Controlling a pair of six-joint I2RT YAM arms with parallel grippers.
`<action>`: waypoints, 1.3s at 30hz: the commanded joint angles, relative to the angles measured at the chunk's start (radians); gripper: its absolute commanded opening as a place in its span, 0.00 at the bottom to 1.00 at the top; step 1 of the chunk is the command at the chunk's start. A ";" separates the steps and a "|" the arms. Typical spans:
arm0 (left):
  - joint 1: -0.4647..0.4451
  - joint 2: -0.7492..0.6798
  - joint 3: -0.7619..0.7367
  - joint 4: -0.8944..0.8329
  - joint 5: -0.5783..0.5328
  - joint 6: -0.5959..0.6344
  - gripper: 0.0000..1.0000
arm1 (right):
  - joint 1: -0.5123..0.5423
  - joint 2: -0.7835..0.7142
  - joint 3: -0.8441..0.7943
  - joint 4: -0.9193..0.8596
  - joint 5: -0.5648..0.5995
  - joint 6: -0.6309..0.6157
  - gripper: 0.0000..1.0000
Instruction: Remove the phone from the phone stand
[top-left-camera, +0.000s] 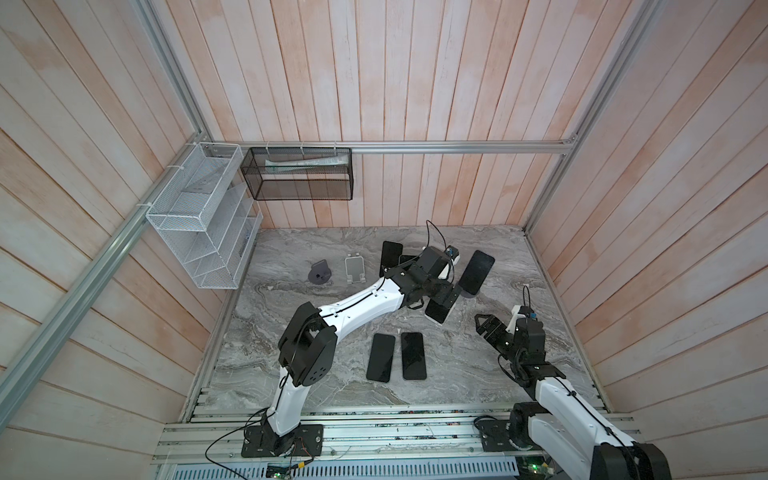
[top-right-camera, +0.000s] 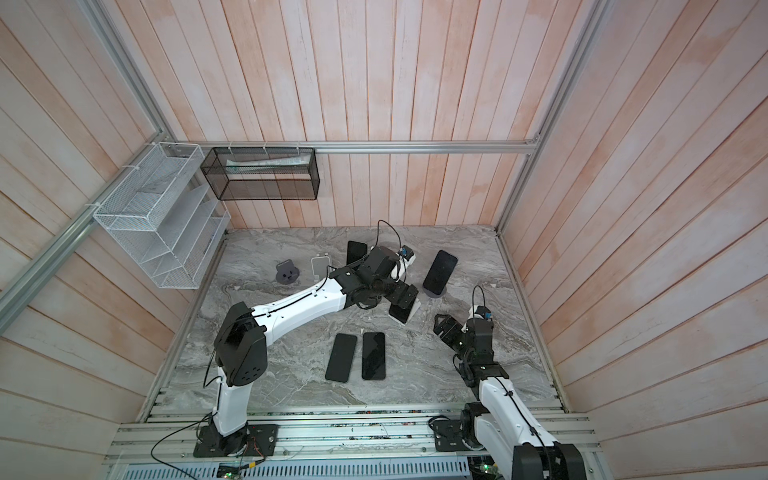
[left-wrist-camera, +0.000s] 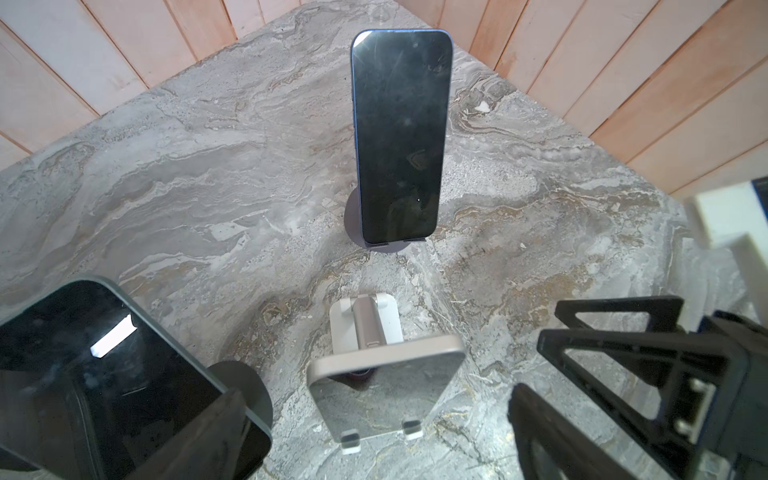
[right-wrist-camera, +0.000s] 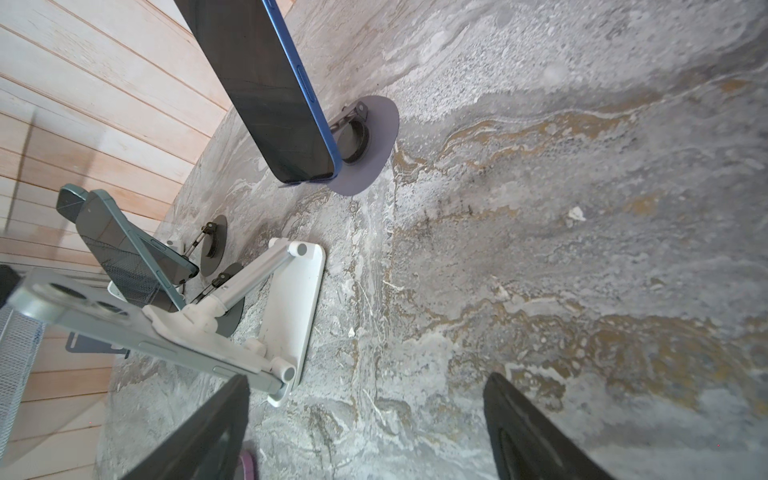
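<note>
I'm seeing the left claw (left-wrist-camera: 376, 390) gaping wide near the blue phone (left-wrist-camera: 401, 137). The right claw (right-wrist-camera: 369, 378) is hanging apart, empty.

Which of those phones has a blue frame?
The phone propped on the round purple stand, rightmost in both top views; the other propped phones show greenish or silver edges.

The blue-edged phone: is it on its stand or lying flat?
On its stand: the blue-edged phone leans upright, lower edge resting on the round stand.
</note>
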 joint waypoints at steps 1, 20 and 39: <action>-0.005 0.062 0.077 -0.072 -0.018 -0.060 1.00 | -0.008 -0.005 -0.006 0.025 -0.030 -0.004 0.91; -0.014 0.123 0.121 -0.061 -0.041 -0.101 1.00 | -0.016 -0.032 -0.027 0.050 -0.086 -0.005 0.94; -0.034 0.048 -0.016 0.067 -0.122 -0.110 0.84 | -0.020 -0.066 -0.035 0.052 -0.104 -0.014 0.93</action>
